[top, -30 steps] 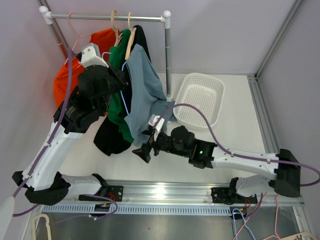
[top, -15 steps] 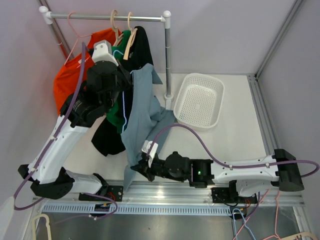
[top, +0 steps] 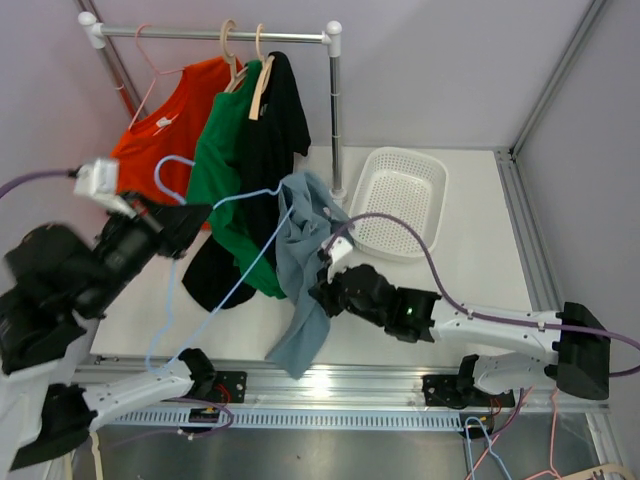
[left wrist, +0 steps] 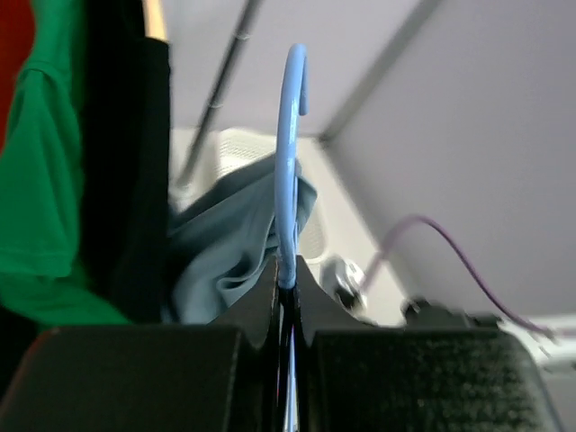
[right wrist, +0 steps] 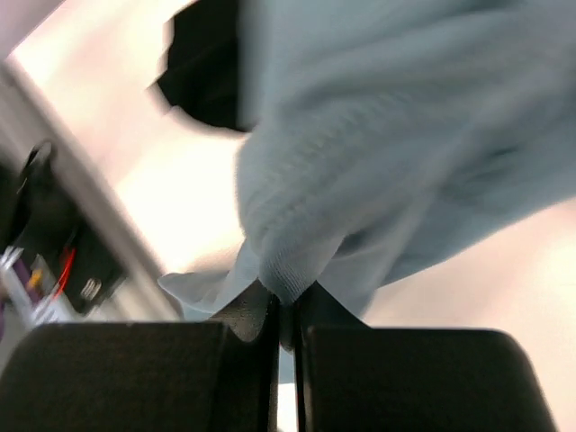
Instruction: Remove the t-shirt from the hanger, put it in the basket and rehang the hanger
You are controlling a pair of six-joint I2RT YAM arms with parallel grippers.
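Observation:
A grey-blue t-shirt hangs from the right end of a light blue wire hanger and droops toward the table's front edge. My left gripper is shut on the hanger just below its hook, away from the rail. In the left wrist view the hanger hook rises from my left gripper, with the t-shirt behind. My right gripper is shut on a fold of the shirt's right side. The right wrist view shows the t-shirt pinched in my right gripper.
A clothes rack at the back left carries an orange shirt, a green shirt and a black shirt on hangers. A white perforated basket sits to the right of the rack's post.
My left arm has pulled the blue hanger off the rail, toward the near left. My right gripper has shut on the t-shirt and has moved back and right with the cloth.

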